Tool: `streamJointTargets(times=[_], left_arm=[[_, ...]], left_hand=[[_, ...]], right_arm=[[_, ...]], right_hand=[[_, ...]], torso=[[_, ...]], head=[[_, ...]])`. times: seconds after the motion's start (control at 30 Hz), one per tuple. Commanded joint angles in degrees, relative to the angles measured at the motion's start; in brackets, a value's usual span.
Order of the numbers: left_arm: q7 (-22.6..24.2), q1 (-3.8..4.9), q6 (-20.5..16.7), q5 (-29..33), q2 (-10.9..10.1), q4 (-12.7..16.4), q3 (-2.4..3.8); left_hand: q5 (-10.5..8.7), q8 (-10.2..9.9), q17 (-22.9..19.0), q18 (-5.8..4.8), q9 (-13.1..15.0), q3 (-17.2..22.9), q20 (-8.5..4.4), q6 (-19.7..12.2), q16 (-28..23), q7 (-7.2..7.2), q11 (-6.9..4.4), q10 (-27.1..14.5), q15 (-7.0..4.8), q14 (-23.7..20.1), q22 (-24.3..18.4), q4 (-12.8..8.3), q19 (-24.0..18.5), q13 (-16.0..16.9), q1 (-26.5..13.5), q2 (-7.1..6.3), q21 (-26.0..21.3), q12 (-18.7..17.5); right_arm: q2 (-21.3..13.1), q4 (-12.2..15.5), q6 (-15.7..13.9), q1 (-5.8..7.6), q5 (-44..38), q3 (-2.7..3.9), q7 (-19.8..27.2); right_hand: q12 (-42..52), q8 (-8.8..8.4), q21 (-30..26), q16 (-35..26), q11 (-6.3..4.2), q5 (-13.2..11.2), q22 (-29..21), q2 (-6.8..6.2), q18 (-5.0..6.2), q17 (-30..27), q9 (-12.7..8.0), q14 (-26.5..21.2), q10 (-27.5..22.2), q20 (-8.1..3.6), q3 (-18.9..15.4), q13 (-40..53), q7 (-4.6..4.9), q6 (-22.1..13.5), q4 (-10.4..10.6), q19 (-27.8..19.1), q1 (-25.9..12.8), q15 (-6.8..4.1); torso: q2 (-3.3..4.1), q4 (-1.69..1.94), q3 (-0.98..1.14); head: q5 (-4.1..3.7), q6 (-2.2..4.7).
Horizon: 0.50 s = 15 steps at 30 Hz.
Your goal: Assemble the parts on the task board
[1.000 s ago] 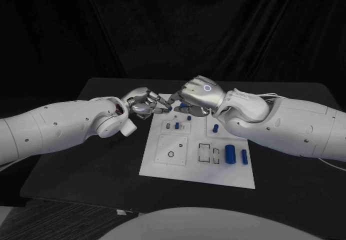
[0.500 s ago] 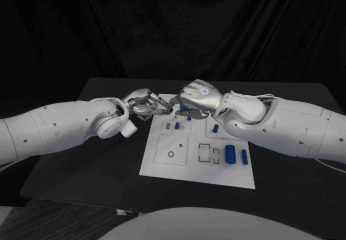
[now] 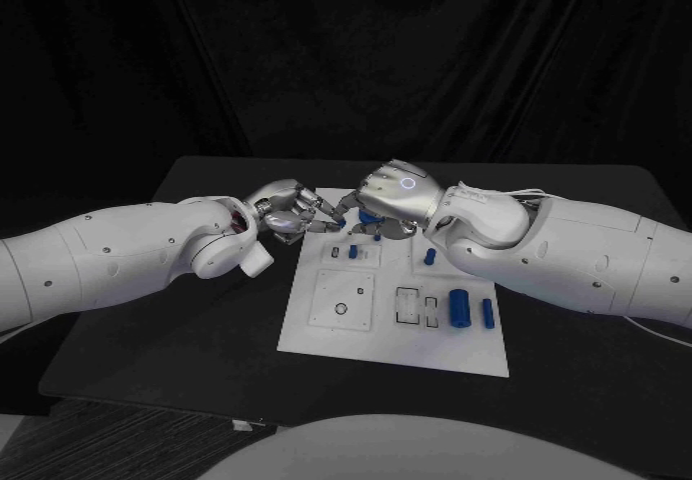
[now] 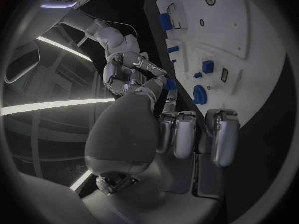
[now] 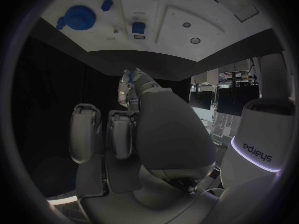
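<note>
Progress looks partial, judged from how things lie on the task board (image 3: 329, 335); toward its far edge a blue gear-like wheel (image 5: 76, 18) and a small square block (image 5: 138, 28) appear seated, and along its right side lie a thick blue cylinder (image 3: 460, 307), a slimmer bar (image 3: 489, 313) and a short peg (image 3: 431, 256), seemingly loose (whether any of them is already home cannot be told). Nearer the board's middle, two rectangular slots (image 3: 420, 306) and a round recess (image 3: 342, 308) stand unfilled, so several placements remain. Both hands meet above the board's far edge; the left hand (image 3: 283, 209) and the right hand (image 3: 392, 195) have their fingers curled in and fingertips close together. In the left wrist view a small blue part (image 4: 170, 84) sits at the point where the two hands meet; it seems pinched there, but which hand has it, or both, cannot be told. A handover or a joining of pieces looks likely.
</note>
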Motion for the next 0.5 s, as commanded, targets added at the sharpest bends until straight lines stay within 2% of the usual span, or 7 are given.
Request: streamJointTargets(times=[0.03, 0.33, 0.5], left_arm=[[-0.25, 0.0, 1.33, 0.54, 0.02, 0.19, 0.04], [-0.46, 0.0, 1.51, 0.54, -0.02, 0.28, 0.04], [-0.72, 0.0, 1.74, 0.54, -0.13, 0.4, 0.04]], left_hand=[[0.62, 1.51, 15.35, 0.84, 1.28, 0.29, -0.09, 3.44, 0.58, -0.63, -0.47, 6.29, -0.4, 6.94, 14.21, 0.31, 3.28, 14.47, -1.14, 1.19, -0.77, 0.14], [0.62, 1.51, 15.35, 0.84, 1.28, 0.29, -0.09, 3.44, 0.58, -0.63, -0.47, 6.29, -0.4, 6.94, 14.21, 0.31, 3.28, 14.47, -1.14, 1.19, -0.77, 0.14], [0.62, 1.51, 15.35, 0.84, 1.28, 0.29, -0.09, 3.44, 0.58, -0.63, -0.47, 6.29, -0.4, 6.94, 14.21, 0.31, 3.28, 14.47, -1.14, 1.19, -0.77, 0.14]], right_arm=[[0.22, -0.27, -1.07, -0.39, -0.67, 0.05, -1.14], [0.62, -0.8, -2.36, -1.16, -0.68, 0.05, -0.52], [0.96, -1.28, -2.58, -1.35, -0.68, 0.05, -0.4]], right_hand=[[-0.69, -0.83, 1.41, 0.14, 0.05, -1.52, 13.83, -0.49, -0.77, 10.87, 0.04, 5.29, 6.65, 0.0, 1.24, 14.43, 0.27, -0.37, 0.45, 3.14, -0.73, 0.26], [-0.69, 0.04, 1.41, 0.18, 0.02, -2.4, 13.81, -0.52, -0.75, 10.98, 1.07, 5.31, 6.65, 0.07, 1.12, 14.43, 0.14, 0.96, 0.9, 3.08, -1.06, 0.29], [-0.69, 0.75, 1.44, 0.17, -0.05, -0.77, 13.8, -0.22, -0.75, 10.95, 2.15, 5.3, 6.65, 0.03, 1.46, 14.43, 0.07, 1.87, 0.67, 3.05, -0.55, 0.23]], torso=[[0.0, -0.05, 0.02], [0.02, -0.01, 0.01], [0.04, -0.02, 0.04]], head=[[-0.02, -0.01], [0.09, -0.01], [-0.03, -0.01]])
